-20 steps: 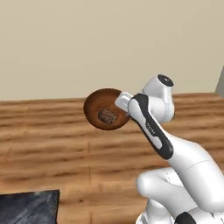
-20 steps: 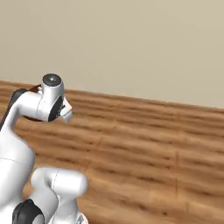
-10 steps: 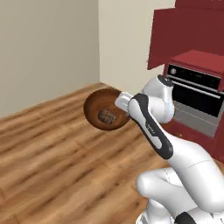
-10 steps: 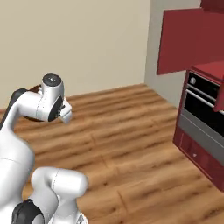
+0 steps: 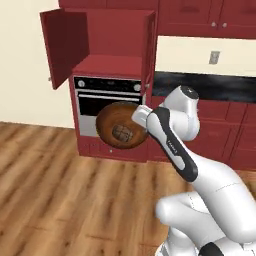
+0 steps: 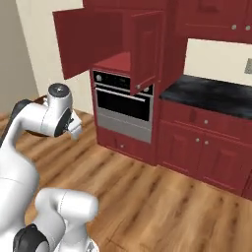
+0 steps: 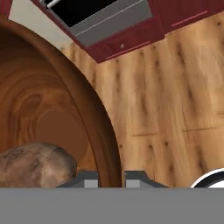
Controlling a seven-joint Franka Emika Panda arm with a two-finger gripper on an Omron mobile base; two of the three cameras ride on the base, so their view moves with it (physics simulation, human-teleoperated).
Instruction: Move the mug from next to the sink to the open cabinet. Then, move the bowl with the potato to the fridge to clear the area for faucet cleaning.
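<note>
The two-finger gripper [image 7: 111, 178] pinches the rim of the round reddish-brown wooden bowl [image 5: 121, 131], carried clear above the floor so the brown potato [image 7: 35, 162] rests inside for transport.

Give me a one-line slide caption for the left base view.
The gripper carries the wooden bowl with the potato above the wood floor, facing the built-in oven under the open cabinet.
</note>
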